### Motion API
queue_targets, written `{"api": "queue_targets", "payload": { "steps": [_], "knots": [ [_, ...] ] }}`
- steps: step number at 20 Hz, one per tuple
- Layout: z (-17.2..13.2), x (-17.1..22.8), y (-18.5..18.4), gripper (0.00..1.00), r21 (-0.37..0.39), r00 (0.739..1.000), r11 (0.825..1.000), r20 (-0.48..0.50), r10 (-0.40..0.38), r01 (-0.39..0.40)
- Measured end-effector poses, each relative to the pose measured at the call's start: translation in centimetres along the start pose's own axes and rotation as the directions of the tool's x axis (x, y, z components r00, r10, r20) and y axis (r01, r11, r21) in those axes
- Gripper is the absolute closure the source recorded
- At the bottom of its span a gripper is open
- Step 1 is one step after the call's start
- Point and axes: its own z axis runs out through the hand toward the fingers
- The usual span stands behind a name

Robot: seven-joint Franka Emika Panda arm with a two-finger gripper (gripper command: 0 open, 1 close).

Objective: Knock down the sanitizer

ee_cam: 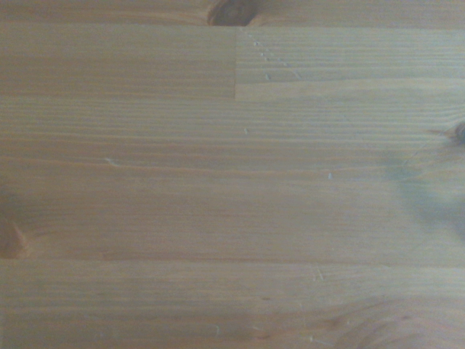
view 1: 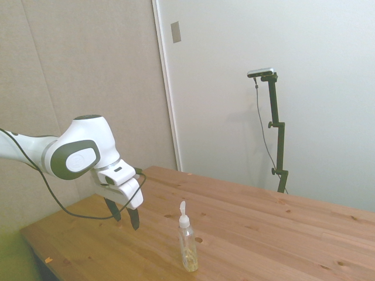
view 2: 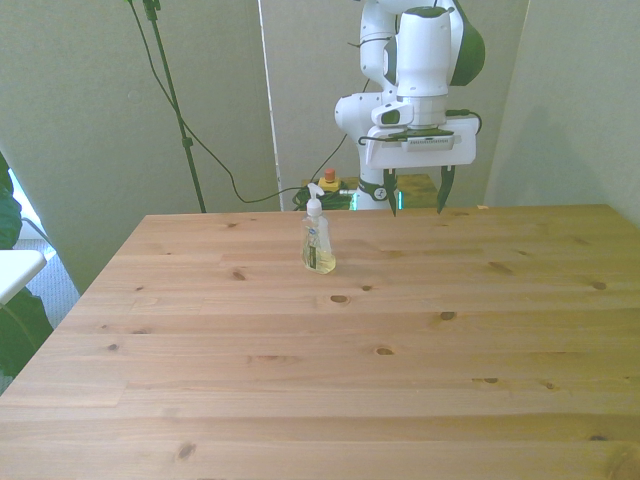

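The near half of the worktop (view 2: pixel 330 400) is bare pine boards with scattered knots, running uninterrupted to the near edge and to both side edges in the front view. Farther back, the sanitizer (view 2: pixel 318 238) stands upright on the wood, toward the far edge and a little to the front view's left of centre. It is a slim clear bottle with a white pump top; a shallow layer of yellowish liquid sits at its base and the rest looks clear. In the side view the sanitizer (view 1: pixel 187 246) has open board on every side, with nothing touching it.

Beyond and to the front view's right of the bottle, the end effector (view 2: pixel 417 195) hangs above the far edge of the worktop, its two dark fingers pointing down and spread apart with nothing between them. In the side view the end effector (view 1: pixel 125 215) is near the bottle but apart from it, its tips just above the wood. The wrist view shows only plain wood grain (ee_cam: pixel 232 189) with dark knots (ee_cam: pixel 231 11) at the top, left and right edges.

Behind the far edge stands the arm's white base (view 2: pixel 365 115).
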Motion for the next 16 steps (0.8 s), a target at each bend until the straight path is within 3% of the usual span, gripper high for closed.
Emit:
{"api": "queue_targets", "payload": {
  "steps": [6, 7, 16],
  "knots": [
    [0.2, 0.8, 1.0, 0.0, -0.021, 1.0, 1.0, 0.009, 0.021, -0.02],
    [0.1, 1.2, 1.5, 1.0, -0.025, 0.999, 0.999, 0.007, 0.031, -0.031],
    [-0.7, 3.8, 5.6, 1.0, -0.053, 0.996, 0.995, 0.0, 0.085, -0.085]
  ]
}}
